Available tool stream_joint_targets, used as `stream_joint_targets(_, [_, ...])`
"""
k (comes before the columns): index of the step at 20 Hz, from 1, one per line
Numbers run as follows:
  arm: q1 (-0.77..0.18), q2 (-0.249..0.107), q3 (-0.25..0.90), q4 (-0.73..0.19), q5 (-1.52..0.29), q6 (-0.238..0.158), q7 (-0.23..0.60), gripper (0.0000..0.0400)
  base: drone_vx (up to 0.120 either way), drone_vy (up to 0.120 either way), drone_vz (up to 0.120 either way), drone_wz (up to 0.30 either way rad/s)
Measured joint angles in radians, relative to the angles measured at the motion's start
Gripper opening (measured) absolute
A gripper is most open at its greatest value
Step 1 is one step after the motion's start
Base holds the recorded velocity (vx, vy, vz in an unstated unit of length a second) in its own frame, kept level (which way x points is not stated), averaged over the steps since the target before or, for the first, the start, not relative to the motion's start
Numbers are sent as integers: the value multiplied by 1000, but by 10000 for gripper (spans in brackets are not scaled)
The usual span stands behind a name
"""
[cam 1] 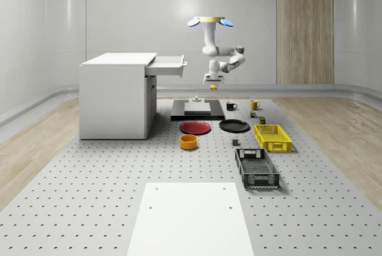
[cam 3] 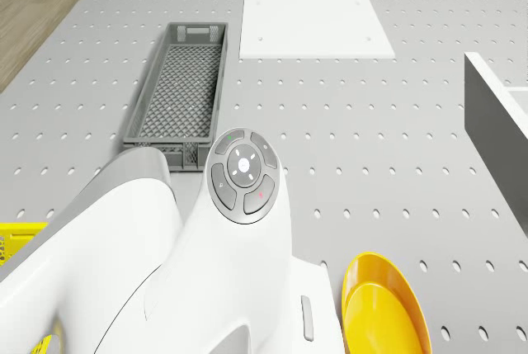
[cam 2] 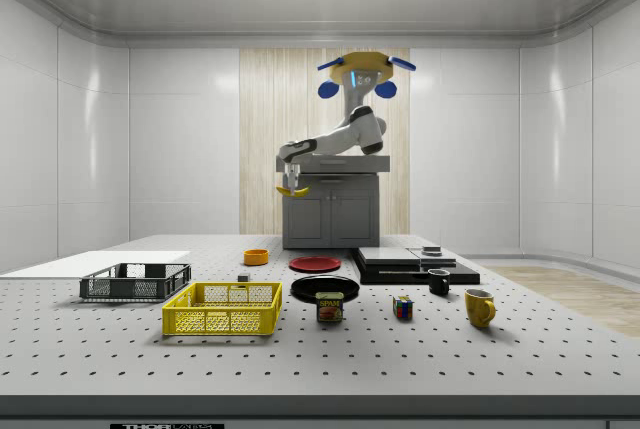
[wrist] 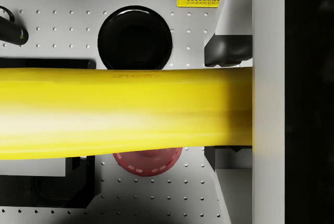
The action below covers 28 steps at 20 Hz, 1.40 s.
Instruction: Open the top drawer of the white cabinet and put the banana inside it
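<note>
While the hand (cam 1: pixel 213 83) grips the one banana (cam 1: pixel 213 88) at frame centre of the whole-scene view, the drone (cam 1: pixel 210 22) hovers above, beside the single white cabinet (cam 1: pixel 113 96), whose top drawer (cam 1: pixel 168 65) stands pulled out. Below lie two plates, two crates and two mugs on the desk (cam 1: pixel 89 190); close up, the banana's ends are cut off.

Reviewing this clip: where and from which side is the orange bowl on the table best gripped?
Grip the orange bowl by its rim wall, coming from straight above: it sits upright, mouth open, with bare table around it. One finger inside, one outside, seems safest.
</note>
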<state>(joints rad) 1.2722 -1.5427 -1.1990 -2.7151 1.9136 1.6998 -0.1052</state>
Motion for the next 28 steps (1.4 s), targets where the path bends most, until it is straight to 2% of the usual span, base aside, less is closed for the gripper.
stream_joint_targets(28, [3,-8,0,1,-4,8,-2,193,-120,0,120,0])
